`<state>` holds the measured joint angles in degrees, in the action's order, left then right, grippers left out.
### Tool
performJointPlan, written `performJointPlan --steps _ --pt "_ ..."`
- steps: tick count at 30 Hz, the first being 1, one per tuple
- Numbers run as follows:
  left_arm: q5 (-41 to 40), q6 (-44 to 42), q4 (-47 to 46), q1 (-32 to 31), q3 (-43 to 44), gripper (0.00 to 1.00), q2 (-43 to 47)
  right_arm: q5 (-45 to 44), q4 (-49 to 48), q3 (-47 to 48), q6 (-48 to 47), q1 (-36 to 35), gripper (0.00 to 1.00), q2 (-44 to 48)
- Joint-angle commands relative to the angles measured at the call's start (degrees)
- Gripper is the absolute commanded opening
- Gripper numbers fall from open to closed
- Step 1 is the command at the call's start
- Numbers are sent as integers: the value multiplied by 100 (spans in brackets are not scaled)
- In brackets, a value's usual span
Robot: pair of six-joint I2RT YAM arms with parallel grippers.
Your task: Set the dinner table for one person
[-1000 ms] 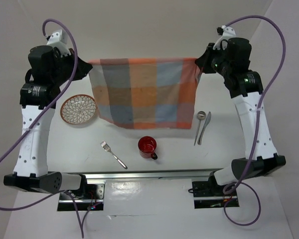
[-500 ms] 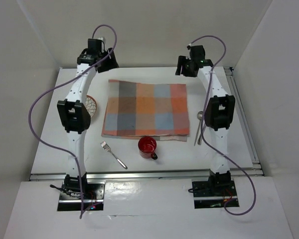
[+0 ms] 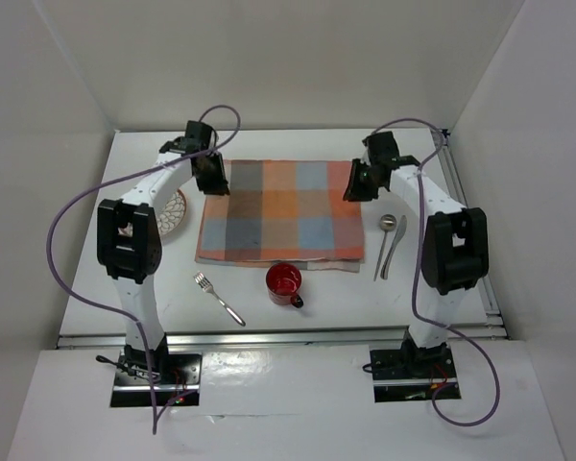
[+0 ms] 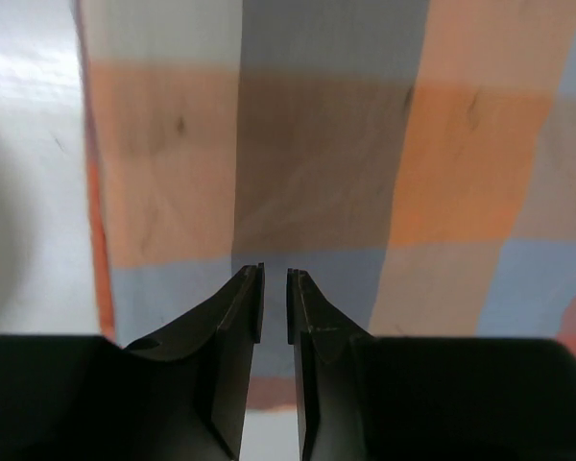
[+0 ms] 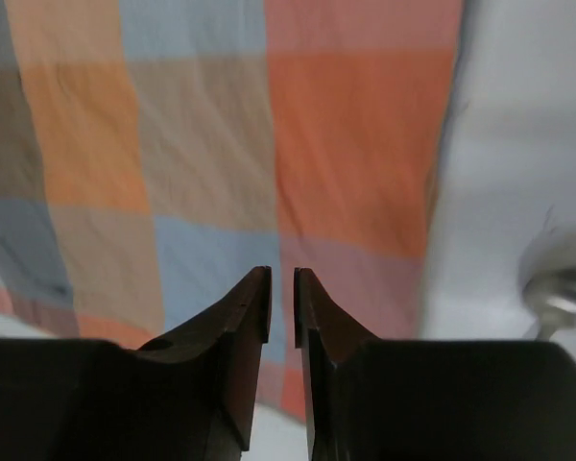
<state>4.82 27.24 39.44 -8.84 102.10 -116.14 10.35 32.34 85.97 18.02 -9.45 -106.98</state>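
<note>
The white dinner table point(image 3: 466, 279) carries an orange-and-blue checked cloth mat point(image 3: 278, 211), lying flat at its middle. My left gripper point(image 3: 211, 179) hovers over the mat's far left part, and its jaws point(image 4: 275, 275) stand a narrow gap apart with nothing between them. My right gripper point(image 3: 357, 182) hovers over the mat's far right part, with its jaws point(image 5: 282, 275) also slightly apart and empty. A red mug point(image 3: 284, 284) stands at the mat's near edge. A fork point(image 3: 219, 298) lies to the near left. A spoon point(image 3: 385, 240) and a knife point(image 3: 396, 246) lie to the right of the mat.
A patterned plate point(image 3: 177, 211) sits left of the mat, partly hidden by the left arm. The spoon's bowl shows blurred in the right wrist view point(image 5: 560, 274). White walls close in the table on three sides. Aluminium rails run along the near and right edges.
The mat was held up by both grippers a second ago and now lies flat on the table. Both grippers have let go and come down over its far corners.
</note>
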Motion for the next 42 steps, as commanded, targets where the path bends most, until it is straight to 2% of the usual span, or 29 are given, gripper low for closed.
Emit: performJointPlan --steps 1,3,4,8,11,13,16,18,21,24,26,28,29,30,31,34,36,37,38,39,41,42 --pt "133 193 -76 -74 -995 34 319 187 -272 -850 525 -161 30 651" --pt "133 255 -138 -74 -1367 38 609 -24 -123 -1204 676 -162 33 1072" --pt "72 255 -208 -74 -1630 40 688 -24 -122 -1502 729 -162 45 1196" --pt "-78 255 -209 -74 -1983 43 1005 -200 202 -1978 791 -110 65 1530" --pt "-78 255 -156 -74 -2247 51 1277 -200 273 -2260 791 -109 65 1531" --pt "-130 255 -156 -74 -2379 62 1391 -200 133 -2383 861 -109 65 1592" --pt "-429 387 -86 -13 -2642 62 1454 -200 71 -2542 861 -109 65 1487" --pt "-219 440 -86 154 -2862 62 1454 -200 19 -2699 861 -109 65 1382" --pt "-157 440 -191 216 -3003 59 1401 -200 -52 -2822 922 -109 60 1311" --pt "-157 387 -297 216 -3118 53 1278 -349 -114 -2823 975 -109 36 1389" --pt "-157 387 -358 216 -3179 52 1199 -507 -114 -2823 975 -109 30 1452" --pt "-157 440 -472 216 -3293 50 1128 -647 -17 -2823 975 -109 35 1530" --pt "-157 440 -472 216 -3293 49 1128 -727 -17 -2823 975 -109 41 1531" --pt "-157 440 -525 216 -3346 49 1067 -867 -17 -2910 975 -109 51 1618" --pt "-157 440 -525 216 -3346 48 1067 -868 -17 -2911 975 -57 56 1688" --pt "-218 440 -525 216 -3346 42 953 -982 -17 -2981 975 -57 59 1689" --pt "-280 440 -464 216 -3346 31 900 -982 -17 -3042 975 -57 59 1548" --pt "-332 440 -464 216 -3346 30 900 -982 -95 -3043 975 -57 57 1461" --pt "-333 440 -464 216 -3346 26 900 -895 -183 -3043 975 -57 49 1400" --pt "-333 440 -464 216 -3346 16 900 -894 -184 -3104 975 -57 42 1399" --pt "-333 501 -393 216 -3346 7 952 -842 -184 -3104 1027 -57 24 1399" --pt "-333 501 -341 216 -3268 1 953 -842 -184 -3104 1028 -57 5 1399"
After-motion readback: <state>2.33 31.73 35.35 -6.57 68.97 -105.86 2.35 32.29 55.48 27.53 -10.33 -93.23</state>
